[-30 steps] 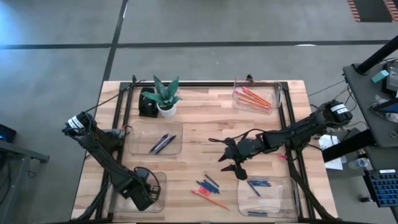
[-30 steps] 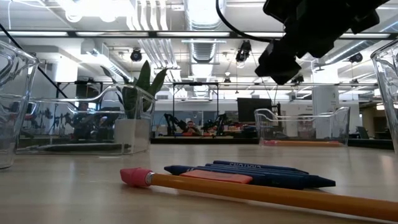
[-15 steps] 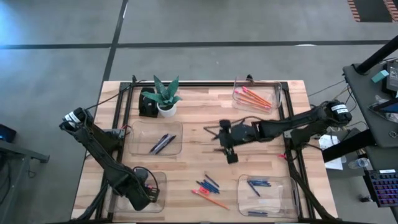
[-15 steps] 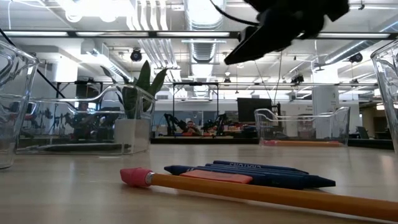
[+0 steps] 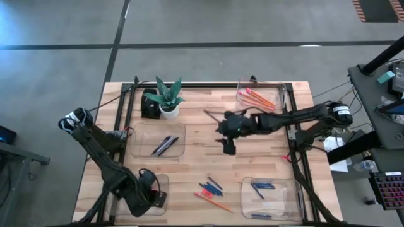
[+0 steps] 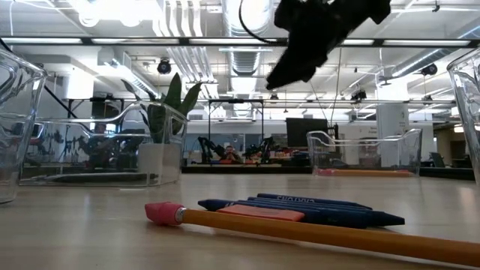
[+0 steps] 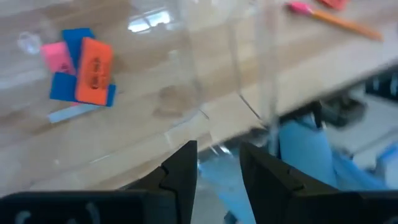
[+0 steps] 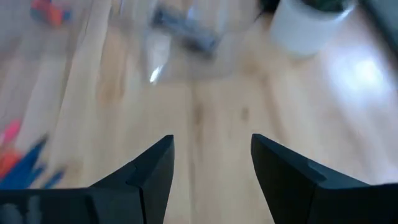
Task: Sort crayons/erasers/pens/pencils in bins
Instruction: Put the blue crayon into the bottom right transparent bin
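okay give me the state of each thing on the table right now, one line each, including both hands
Left hand: open, empty, over the near-left bin.
Right hand: open, empty, raised above mid-table.
Erasers: resting in the near-left bin.
Pencils: lying in the far-right bin.
Loose pencil: lying unsorted on the table.

A robotics lab: exposed ceiling ducts [image 6: 244,30], strip lights, other robot arms [image 6: 259,146] on distant benches (centre background), concrete floor [image 5: 189,22].
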